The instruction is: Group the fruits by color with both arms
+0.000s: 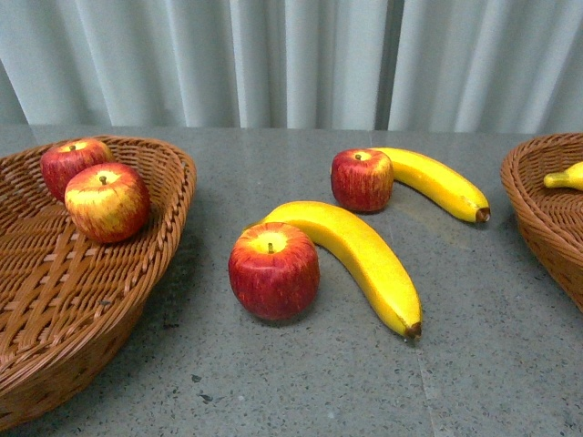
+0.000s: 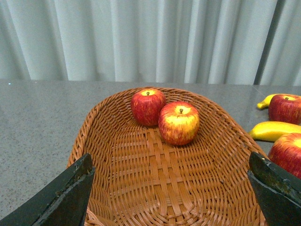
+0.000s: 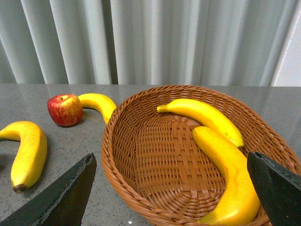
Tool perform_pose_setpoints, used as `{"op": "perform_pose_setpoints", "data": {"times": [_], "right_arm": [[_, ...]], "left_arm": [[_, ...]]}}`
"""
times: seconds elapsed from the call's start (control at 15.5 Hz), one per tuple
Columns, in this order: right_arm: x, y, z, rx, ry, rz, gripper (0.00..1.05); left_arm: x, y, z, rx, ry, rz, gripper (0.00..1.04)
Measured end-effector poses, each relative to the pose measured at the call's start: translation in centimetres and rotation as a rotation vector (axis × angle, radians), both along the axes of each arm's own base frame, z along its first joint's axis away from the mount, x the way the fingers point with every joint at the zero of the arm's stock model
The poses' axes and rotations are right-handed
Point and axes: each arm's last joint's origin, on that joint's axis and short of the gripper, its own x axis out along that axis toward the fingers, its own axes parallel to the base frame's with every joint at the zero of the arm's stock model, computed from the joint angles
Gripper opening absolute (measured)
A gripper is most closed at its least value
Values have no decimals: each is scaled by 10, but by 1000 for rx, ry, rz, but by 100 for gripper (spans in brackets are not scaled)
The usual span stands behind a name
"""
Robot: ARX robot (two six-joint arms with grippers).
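Note:
In the front view two red apples (image 1: pixel 107 200) (image 1: pixel 75 164) lie in the left wicker basket (image 1: pixel 55 300). On the table a near apple (image 1: pixel 273 269) touches a long banana (image 1: pixel 364 259), and a far apple (image 1: pixel 362 179) touches another banana (image 1: pixel 437 182). A banana tip (image 1: pixel 565 177) shows in the right basket (image 1: pixel 547 209). No arm shows in the front view. My left gripper (image 2: pixel 171 188) is open over the left basket (image 2: pixel 141 188), with two apples (image 2: pixel 178 123) (image 2: pixel 147 106) ahead. My right gripper (image 3: pixel 171 188) is open over the right basket (image 3: pixel 160 160) holding two bananas (image 3: pixel 230 174) (image 3: pixel 207 115).
A grey speckled table (image 1: pixel 310 382) carries everything. A pale pleated curtain (image 1: pixel 291 55) hangs behind it. The right wrist view also shows the far apple (image 3: pixel 65 109) with its banana (image 3: pixel 99 103), and the near banana (image 3: pixel 28 150) on the table.

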Motion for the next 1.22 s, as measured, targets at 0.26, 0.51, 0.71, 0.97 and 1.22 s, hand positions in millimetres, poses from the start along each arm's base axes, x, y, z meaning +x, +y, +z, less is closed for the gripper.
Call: {"op": "perform_pose_setpoints", "data": {"times": [0.26,0.51,0.71,0.97,1.22], "right_arm": [[0,0,0,0,0,0,98],[0,0,0,0,0,0,98],[0,0,0,0,0,0,98],[0,0,0,0,0,0,98],[0,0,0,0,0,-1,98]], "left_arm": [[0,0,0,0,0,0,98],[0,0,0,0,0,0,98],[0,0,0,0,0,0,98],[0,0,0,0,0,0,98],[1,-4,0,3,287,153,98]]}}
